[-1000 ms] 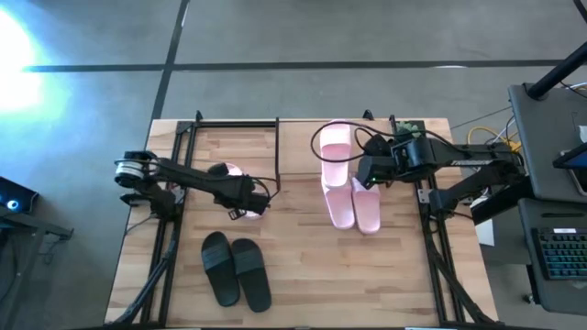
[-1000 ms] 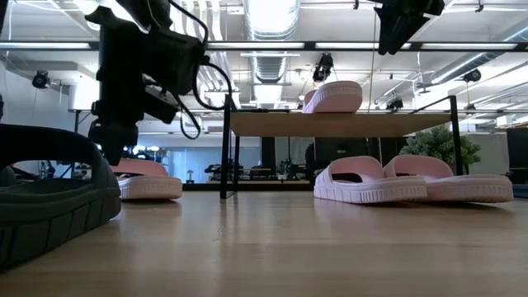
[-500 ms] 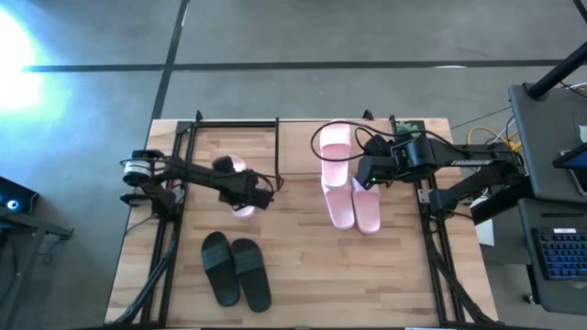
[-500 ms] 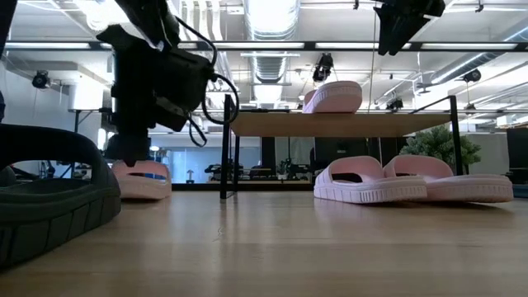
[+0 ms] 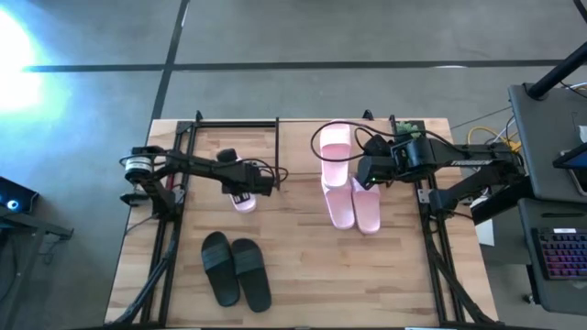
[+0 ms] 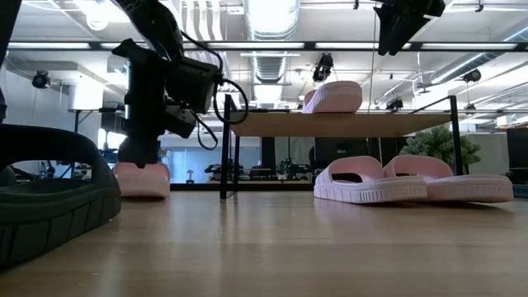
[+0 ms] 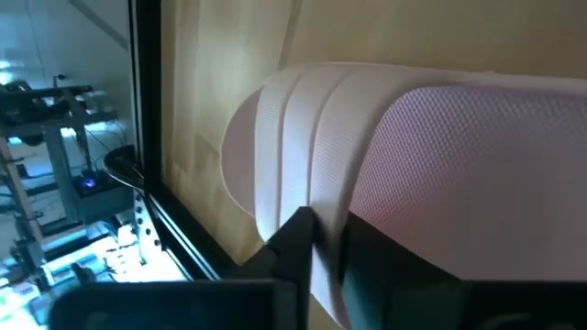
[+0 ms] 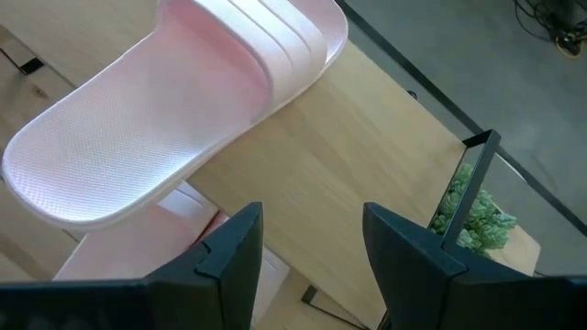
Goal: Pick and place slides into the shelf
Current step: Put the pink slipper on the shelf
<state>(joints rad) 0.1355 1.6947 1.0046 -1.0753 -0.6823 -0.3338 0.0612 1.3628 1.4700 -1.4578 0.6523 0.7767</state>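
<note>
One ribbed, dimple-textured pink slide [image 7: 385, 174] clamped in left gripper [image 5: 246, 188], right gripper [image 8: 307, 252] partly open.

Pink slide [image 5: 243, 199] mostly hidden under left tool [image 5: 240, 188], fingers unclear

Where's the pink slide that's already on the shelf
In the high view, the pink slide lies on the shelf at the table's far middle, just left of the right tool.

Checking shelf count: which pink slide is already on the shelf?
The lone pink slide on the shelf top board, below the right claw. The pink pair lies on the table; another is at the left claw.
</note>
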